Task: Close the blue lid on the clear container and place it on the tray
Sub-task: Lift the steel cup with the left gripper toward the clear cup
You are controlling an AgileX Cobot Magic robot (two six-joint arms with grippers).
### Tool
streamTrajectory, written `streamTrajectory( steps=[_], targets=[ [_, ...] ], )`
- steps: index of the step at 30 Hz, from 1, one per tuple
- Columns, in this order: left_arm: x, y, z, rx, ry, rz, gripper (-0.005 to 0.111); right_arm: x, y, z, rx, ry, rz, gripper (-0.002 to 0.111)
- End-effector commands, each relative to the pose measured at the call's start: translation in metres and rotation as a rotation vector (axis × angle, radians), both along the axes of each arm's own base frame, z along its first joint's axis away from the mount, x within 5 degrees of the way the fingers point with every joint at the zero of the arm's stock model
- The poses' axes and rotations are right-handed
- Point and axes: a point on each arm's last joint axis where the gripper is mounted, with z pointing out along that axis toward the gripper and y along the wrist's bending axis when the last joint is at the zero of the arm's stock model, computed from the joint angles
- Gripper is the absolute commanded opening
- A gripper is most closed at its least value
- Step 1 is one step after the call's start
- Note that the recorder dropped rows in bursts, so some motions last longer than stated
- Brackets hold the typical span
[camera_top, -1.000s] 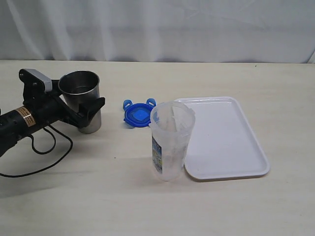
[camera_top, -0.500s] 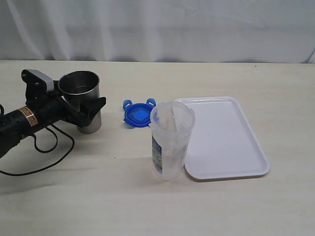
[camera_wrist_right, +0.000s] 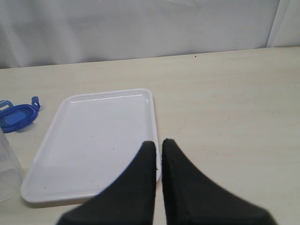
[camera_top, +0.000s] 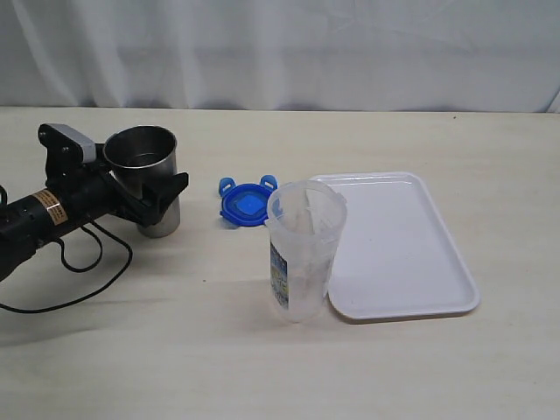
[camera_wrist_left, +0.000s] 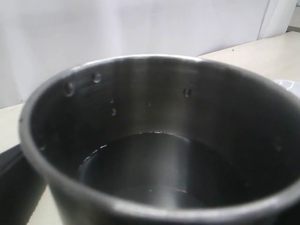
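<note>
1. Left gripper (camera_top: 147, 185), jaws spread wide, straddles the grey stainless-steel tumbler (camera_top: 162, 223), nudged slightly rightward
2. Round bright-blue plastic lid (camera_top: 245, 203), tall clear plastic container (camera_top: 302, 254) and flat white rectangular tray (camera_top: 411, 254) sit unmoved; container lidless, just beside tray
3. Right gripper (camera_wrist_right: 158, 145) closed, empty

Left gripper (camera_top: 154, 191) low, jaws spread wide; right gripper (camera_wrist_right: 159, 143) jaws pressed together.

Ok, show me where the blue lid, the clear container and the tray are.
blue lid (camera_top: 246, 204), exterior view, middle of its top face.
clear container (camera_top: 302, 262), exterior view, middle of its transparent side wall.
tray (camera_top: 398, 236), exterior view, bare part of its floor.
</note>
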Motion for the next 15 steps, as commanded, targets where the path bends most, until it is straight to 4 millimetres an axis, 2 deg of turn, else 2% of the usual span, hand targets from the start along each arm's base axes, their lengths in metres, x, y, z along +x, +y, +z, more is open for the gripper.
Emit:
streamTrajectory(
  steps=[1,3,4,5,7,9,10,15],
  targets=[
    [0.0005,-0.0006,-0.0002,-0.014,-0.002,-0.004,0.102,-0.0002,-0.0001,0.0,0.003,-0.006,-0.003,0.005],
    [0.0005,-0.0006,-0.0002,-0.014,-0.002,-0.004,0.088,-0.0002,-0.0001,0.0,0.003,-0.006,-0.003,0.005],
    [0.0006,-0.0004,-0.0001,-0.015,-0.002,-0.002,0.074,-0.0002,-0.0001,0.0,0.003,-0.006,-0.003,0.005],
    [0.0005,-0.0006,-0.0002,-0.014,-0.002,-0.005,0.066,-0.0002,-0.0001,0.0,0.003,-0.006,-0.003,0.005],
    [-0.0019,-0.0032,-0.0007,-0.004,-0.002,-0.045,0.041,-0.0002,-0.0001,0.0,0.003,-0.006,-0.003,0.005],
    [-0.0045,-0.0059,-0.0014,0.007,-0.003,-0.089,0.007,-0.0002,-0.0001,0.0,0.003,-0.006,-0.003,0.005],
    [-0.0051,-0.0065,-0.0015,0.01,-0.003,-0.099,0.0,-0.0002,-0.0001,0.0,0.003,-0.006,-0.003,0.005],
    [-0.0049,-0.0063,-0.0015,0.012,-0.005,-0.096,0.0,-0.0002,-0.0001,0.0,0.003,-0.006,-0.003,0.005]
  ],
)
